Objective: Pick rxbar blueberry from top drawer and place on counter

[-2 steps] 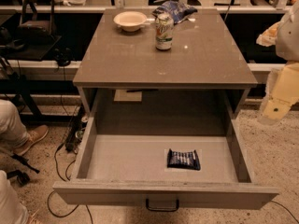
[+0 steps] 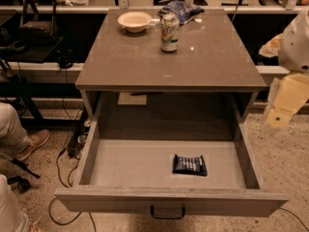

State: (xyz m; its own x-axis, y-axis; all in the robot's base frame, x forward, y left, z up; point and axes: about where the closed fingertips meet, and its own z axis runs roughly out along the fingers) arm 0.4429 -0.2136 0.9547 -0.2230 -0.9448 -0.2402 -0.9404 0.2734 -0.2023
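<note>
Your pincer (image 2: 277, 115) hangs right of the drawer (image 2: 135, 168); you cannot tell if it is apart or together. The blue bar (image 2: 189, 165) lies inside, left of the pincer.

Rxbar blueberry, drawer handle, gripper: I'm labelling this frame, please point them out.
rxbar blueberry (image 2: 189, 165): camera view, middle of its wrapper.
top drawer handle (image 2: 168, 217): camera view, middle of its bar.
gripper (image 2: 276, 119): camera view, far right edge, its pale lower end.
</note>
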